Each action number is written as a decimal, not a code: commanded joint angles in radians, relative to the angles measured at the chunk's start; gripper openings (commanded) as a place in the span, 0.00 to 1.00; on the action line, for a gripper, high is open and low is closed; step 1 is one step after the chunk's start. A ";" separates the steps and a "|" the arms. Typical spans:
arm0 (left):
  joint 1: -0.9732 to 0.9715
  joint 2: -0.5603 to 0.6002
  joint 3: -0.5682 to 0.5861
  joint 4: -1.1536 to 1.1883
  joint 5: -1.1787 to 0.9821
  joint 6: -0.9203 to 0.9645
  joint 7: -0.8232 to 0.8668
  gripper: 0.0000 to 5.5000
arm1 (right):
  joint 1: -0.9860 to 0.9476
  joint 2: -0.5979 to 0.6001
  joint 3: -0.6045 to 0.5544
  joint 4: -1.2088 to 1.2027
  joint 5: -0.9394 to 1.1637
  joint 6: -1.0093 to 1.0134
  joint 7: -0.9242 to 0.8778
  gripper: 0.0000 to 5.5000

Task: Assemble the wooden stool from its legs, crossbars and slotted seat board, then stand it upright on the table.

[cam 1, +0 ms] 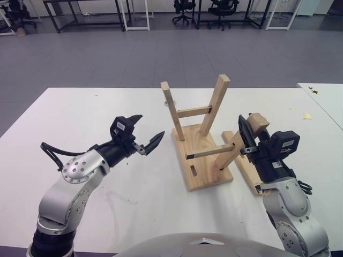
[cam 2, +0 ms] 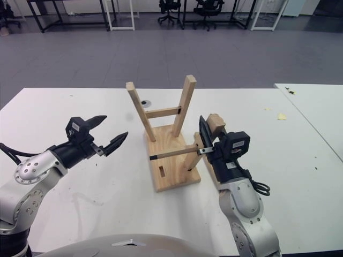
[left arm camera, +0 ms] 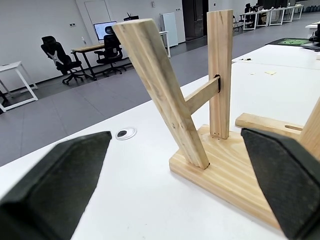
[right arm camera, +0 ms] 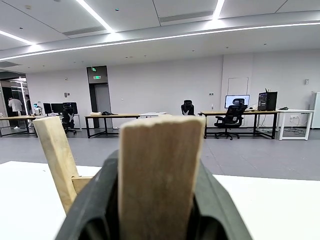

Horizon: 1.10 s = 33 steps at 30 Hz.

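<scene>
The slotted seat board (cam 1: 206, 172) lies flat at mid-table. Two legs (cam 1: 172, 110) (cam 1: 215, 103) stand up from its far end, joined by a crossbar (cam 1: 193, 112). My right gripper (cam 1: 248, 135) is shut on a third leg (cam 1: 239, 143), tilted over the board's right side. A thin crossbar (cam 1: 206, 152) sticks out leftward from that leg. In the right wrist view the leg's end (right arm camera: 159, 170) sits between the black fingers. My left gripper (cam 1: 146, 131) hovers open left of the board, with nothing in it. Its pads (left arm camera: 55, 185) frame the two standing legs (left arm camera: 165, 95).
Another wooden piece (cam 1: 247, 172) lies flat on the table under my right arm, also seen as a slotted piece (left arm camera: 267, 125). A round cable grommet (cam 2: 146, 103) sits beyond the stool. A second white table (cam 1: 324, 99) stands at the right. White tabletop (cam 1: 80, 118) spreads to the left.
</scene>
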State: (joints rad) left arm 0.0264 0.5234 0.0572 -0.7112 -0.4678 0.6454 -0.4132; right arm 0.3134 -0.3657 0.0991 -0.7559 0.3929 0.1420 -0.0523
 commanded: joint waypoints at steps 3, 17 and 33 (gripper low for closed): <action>-0.014 -0.011 -0.018 0.001 0.025 -0.004 0.015 0.87 | -0.049 -0.029 -0.062 0.027 0.051 0.210 0.018 0.27; -0.014 -0.035 -0.023 0.020 0.049 -0.029 0.020 0.87 | -0.528 -0.091 -0.320 -0.140 0.433 0.484 -0.017 0.72; -0.052 -0.039 -0.035 0.079 0.093 -0.073 -0.004 0.87 | -0.118 -0.207 -0.234 0.261 0.419 0.712 0.024 0.93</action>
State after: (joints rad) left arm -0.0133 0.4766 0.0267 -0.6387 -0.3862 0.5793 -0.4130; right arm 0.1255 -0.5777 -0.2325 -0.5262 0.8638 0.8387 -0.0853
